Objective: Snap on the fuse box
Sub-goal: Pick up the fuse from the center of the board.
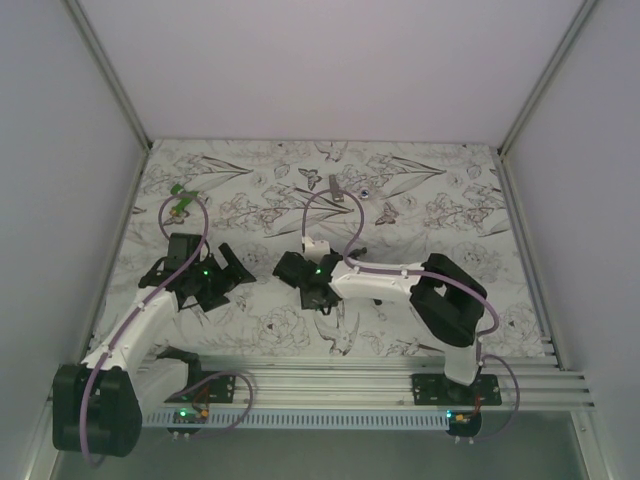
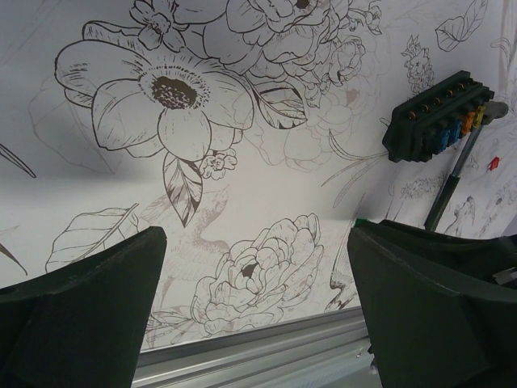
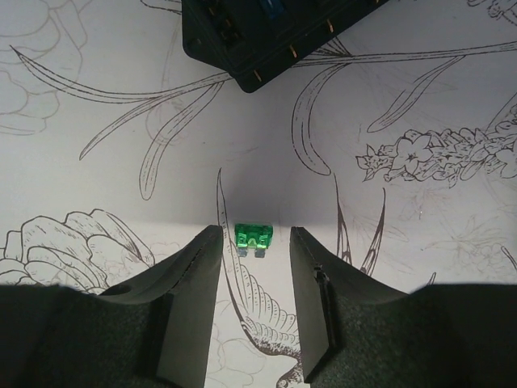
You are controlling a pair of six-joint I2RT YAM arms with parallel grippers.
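As the fuse box lies on the cloth just ahead, the right gripper stands narrowly spread astride a green fuse, seemingly poised to pinch it, while the left gripper hangs wide apart.

No readable text, labels or numbers anywhere

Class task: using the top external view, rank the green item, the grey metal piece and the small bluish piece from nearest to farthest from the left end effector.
Measured from the left end effector:
1. The green item, at the back left of the table, nearest.
2. The grey metal piece, at the back centre.
3. The small bluish piece, just right of the grey metal piece, farthest.
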